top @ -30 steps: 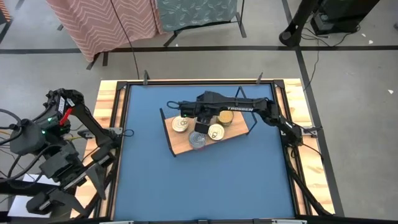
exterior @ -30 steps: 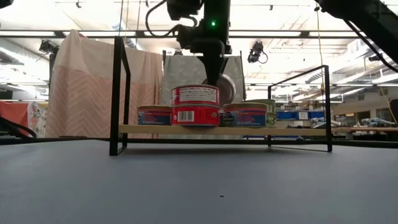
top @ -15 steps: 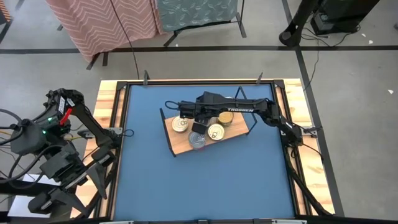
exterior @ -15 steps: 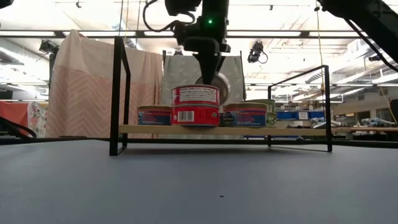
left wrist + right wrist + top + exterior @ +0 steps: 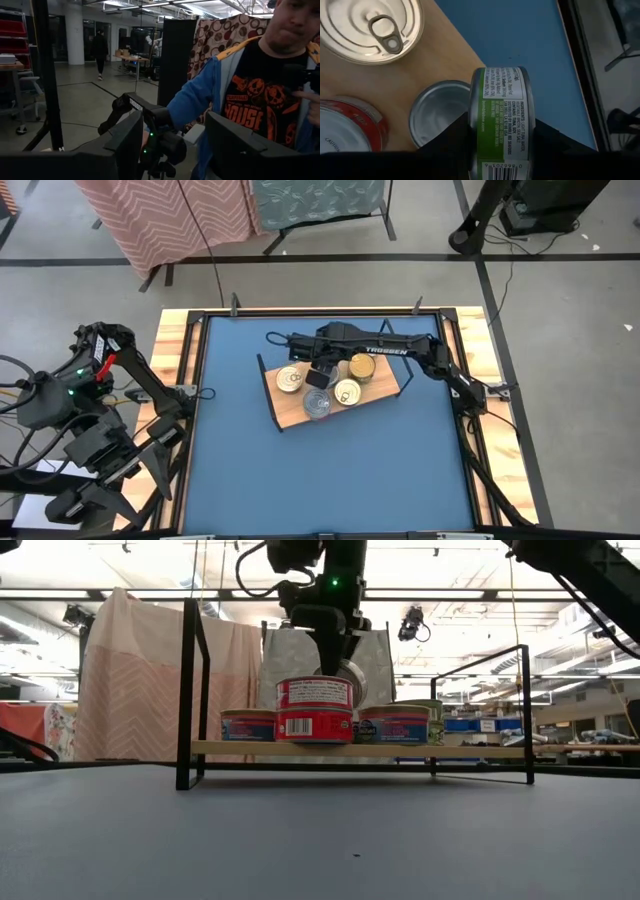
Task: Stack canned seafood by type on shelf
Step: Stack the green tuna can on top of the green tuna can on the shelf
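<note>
Over the shelf [image 5: 290, 412], right pincer [image 5: 501, 137] grips a green-labelled can [image 5: 502, 120].

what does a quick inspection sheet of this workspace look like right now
surface: blue table, wooden rim
job's things: shelf holds several tins; red-labelled stack at front
clutter: nothing seen
grippers: right claw shut on a green-labelled tin, held on edge above the shelf; left claw open, parked off the table's left side
cables: wires beside the left arm
surroundings: person nearby, fabric-draped racks
</note>
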